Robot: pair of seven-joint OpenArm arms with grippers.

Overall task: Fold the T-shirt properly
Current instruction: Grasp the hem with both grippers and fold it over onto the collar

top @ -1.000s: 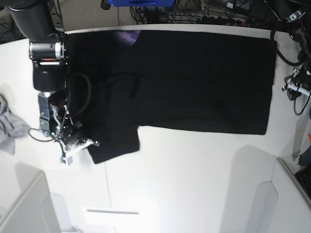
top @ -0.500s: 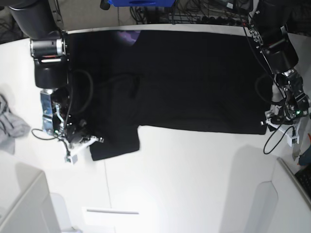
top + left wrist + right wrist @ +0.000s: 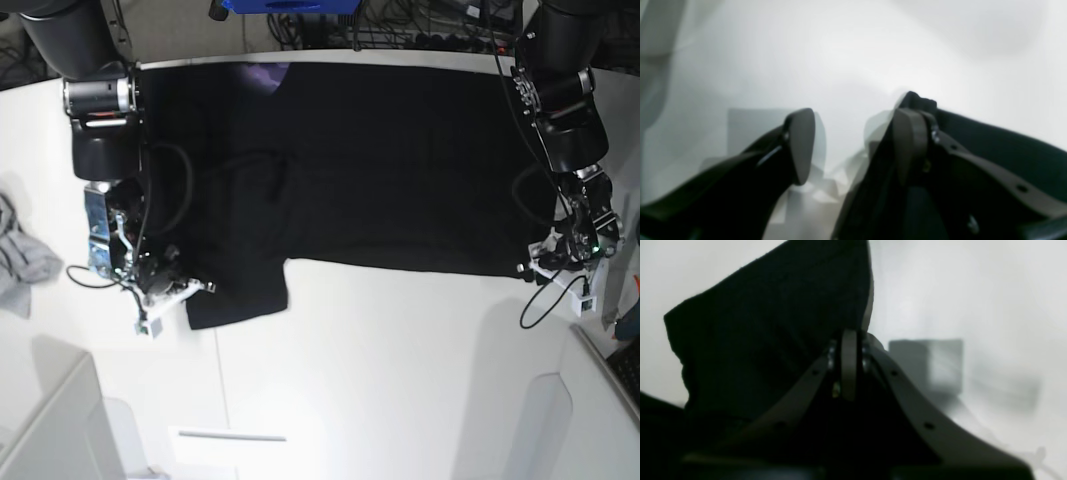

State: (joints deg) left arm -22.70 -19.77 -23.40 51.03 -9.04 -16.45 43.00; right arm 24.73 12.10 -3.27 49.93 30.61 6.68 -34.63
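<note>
While the T-shirt [image 3: 370, 170] lies spread flat across the table [image 3: 380, 380], sleeve toward the right arm, both arms sit at its near corners. Right gripper [image 3: 849, 366]: jaws together, clamped on the shoulder edge. Left gripper [image 3: 853, 146]: jaws apart, straddling the hem corner [image 3: 918, 100], nothing held. Risk: left closes on table or a single layer, so the lift goes uneven and the shirt drags or bunches. Grey cloth [image 3: 18, 262] sits well apart; cables [image 3: 550, 300] trail near the hem.
</note>
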